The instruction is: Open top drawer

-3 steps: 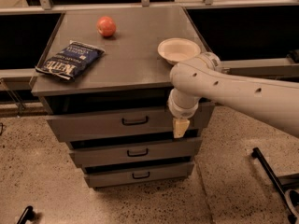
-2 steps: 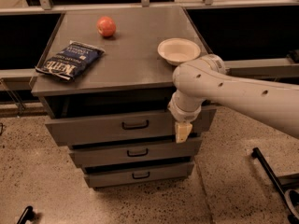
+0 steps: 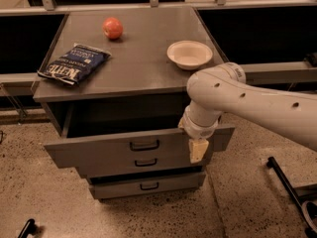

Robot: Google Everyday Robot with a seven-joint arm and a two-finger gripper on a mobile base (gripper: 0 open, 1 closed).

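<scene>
The top drawer (image 3: 89, 151) of the grey metal cabinet stands pulled out toward the near side, its wide front well forward of the cabinet body and a dark gap open behind it under the cabinet top (image 3: 143, 63). Its small black bar handle (image 3: 144, 145) sits at the middle of the front. The gripper (image 3: 198, 150) hangs at the right end of that front, its pale tip lying against the panel, right of the handle and apart from it. It is wide open and seems to be holding the drawer's edge. The white arm (image 3: 257, 105) reaches in from the right, bending down over the drawer's right corner. Below, the middle drawer (image 3: 114, 167) seems to stand slightly out as well, and the bottom drawer (image 3: 119, 188) sits further back. On the cabinet top lie a red apple (image 3: 113, 28) at the far side, a dark blue chip bag (image 3: 74, 63) on the left and a pale empty bowl (image 3: 189, 54) on the right, all well apart. The cabinet stands on a speckled floor (image 3: 49, 202).
</scene>
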